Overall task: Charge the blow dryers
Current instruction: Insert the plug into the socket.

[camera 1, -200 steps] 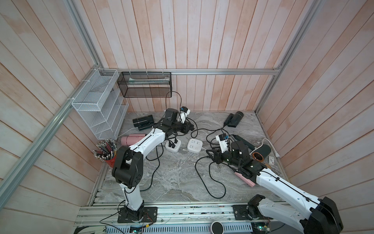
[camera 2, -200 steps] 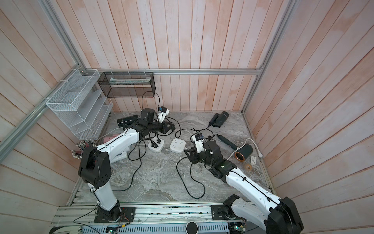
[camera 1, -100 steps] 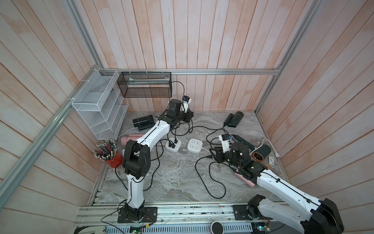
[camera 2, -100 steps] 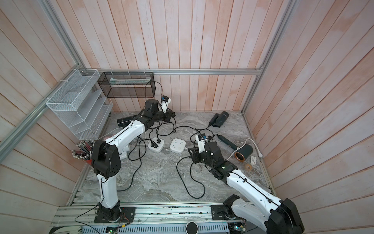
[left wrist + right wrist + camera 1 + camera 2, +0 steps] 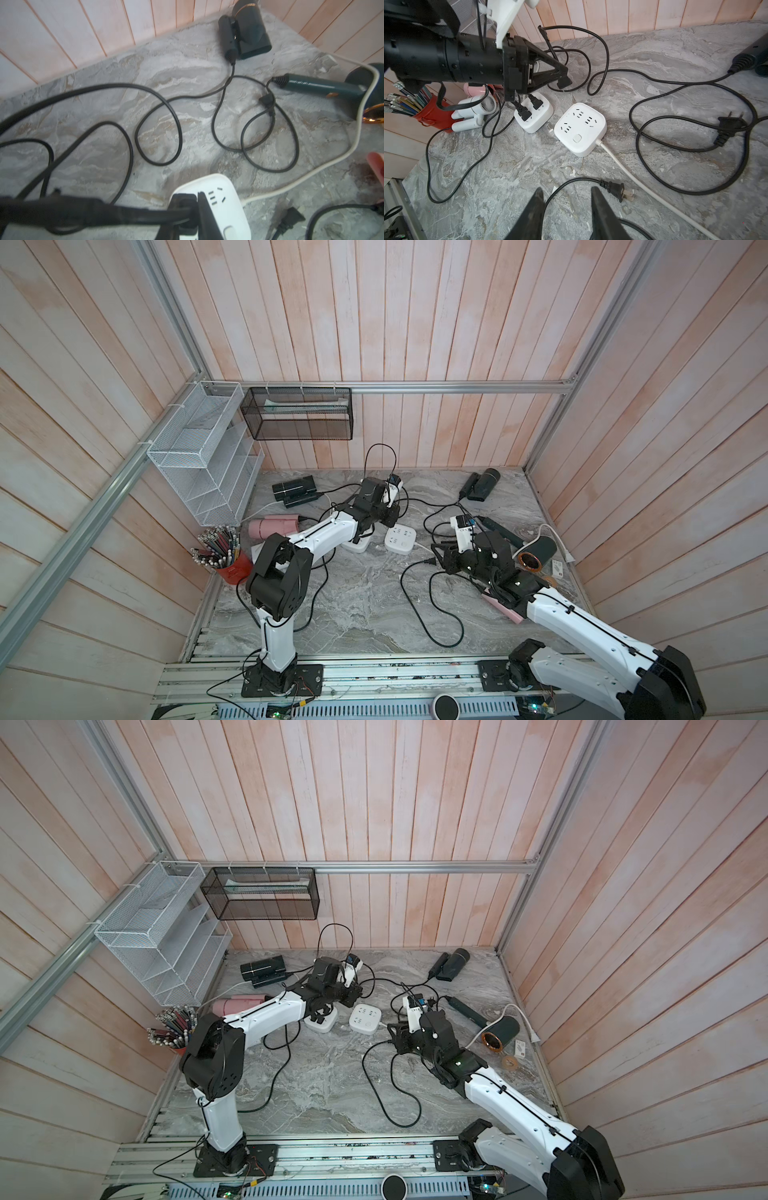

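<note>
My left gripper (image 5: 563, 77) is shut on a black plug (image 5: 564, 82) and hangs just over the empty white power strip (image 5: 580, 126); in the left wrist view the plug (image 5: 184, 204) sits between the jaws above that strip (image 5: 225, 199). My right gripper (image 5: 566, 191) stands open low over the table, with a black cord running between its fingers and that cord's plug (image 5: 616, 190) lying just beyond them. Blow dryers lie around: black (image 5: 293, 489), pink (image 5: 272, 526), black (image 5: 482, 485), dark green (image 5: 536, 553), pale grey (image 5: 475, 110), and pink (image 5: 503, 608) under the right arm.
A second white strip (image 5: 533, 116) carries two black plugs. Another loose plug (image 5: 729, 122) lies among looped cords. A red cup of pencils (image 5: 228, 568) stands at the left edge; a white wire rack (image 5: 199, 456) and a black mesh basket (image 5: 297, 418) hang on the walls.
My left gripper rose with the plug, then came back down to the empty strip. My right gripper has stayed over the cord, its jaws a little narrower.
</note>
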### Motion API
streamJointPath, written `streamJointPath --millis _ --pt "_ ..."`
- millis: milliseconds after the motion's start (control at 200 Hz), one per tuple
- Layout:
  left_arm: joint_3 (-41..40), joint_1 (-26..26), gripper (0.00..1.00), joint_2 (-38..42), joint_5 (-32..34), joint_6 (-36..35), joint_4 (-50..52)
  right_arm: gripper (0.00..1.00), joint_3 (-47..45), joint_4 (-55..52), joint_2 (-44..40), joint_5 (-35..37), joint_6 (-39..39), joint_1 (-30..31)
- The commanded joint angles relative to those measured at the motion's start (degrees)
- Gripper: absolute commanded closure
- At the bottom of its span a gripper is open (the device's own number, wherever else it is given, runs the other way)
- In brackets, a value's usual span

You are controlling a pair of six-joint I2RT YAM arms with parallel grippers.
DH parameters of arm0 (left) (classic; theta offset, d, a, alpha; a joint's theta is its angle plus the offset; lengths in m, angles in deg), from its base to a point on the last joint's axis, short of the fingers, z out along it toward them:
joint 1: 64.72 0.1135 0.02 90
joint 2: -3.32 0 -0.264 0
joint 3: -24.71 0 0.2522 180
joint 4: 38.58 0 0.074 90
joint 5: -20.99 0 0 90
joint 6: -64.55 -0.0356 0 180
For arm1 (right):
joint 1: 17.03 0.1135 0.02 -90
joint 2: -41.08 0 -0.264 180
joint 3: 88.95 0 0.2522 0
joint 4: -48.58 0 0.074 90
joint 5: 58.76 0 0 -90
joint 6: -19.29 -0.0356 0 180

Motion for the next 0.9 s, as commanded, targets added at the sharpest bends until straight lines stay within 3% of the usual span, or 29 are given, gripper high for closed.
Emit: streamJointPath --millis 0,210,405,895 --pt "-3.1 -0.1 0.85 2.4 1.2 1.4 -4.9 0.53 -1.3 1.6 0.3 -2.5 -0.6 -0.3" --pt "-7.2 -0.4 0.86 2.7 1.3 4.2 -9.8 0.34 -3.4 5.0 -0.5 -5.8 -2.1 -0.3" --pt "-8.2 -1.1 0.86 1.9 3.0 8.1 -12.8 0.0 -5.1 7.4 -1.0 -6.4 -4.0 -0.3" --pt "-11.3 -3.0 0.86 -0.1 6.9 16.1 -19.3 0.01 -7.1 8.0 -2.0 -5.8 -4.3 -0.3"
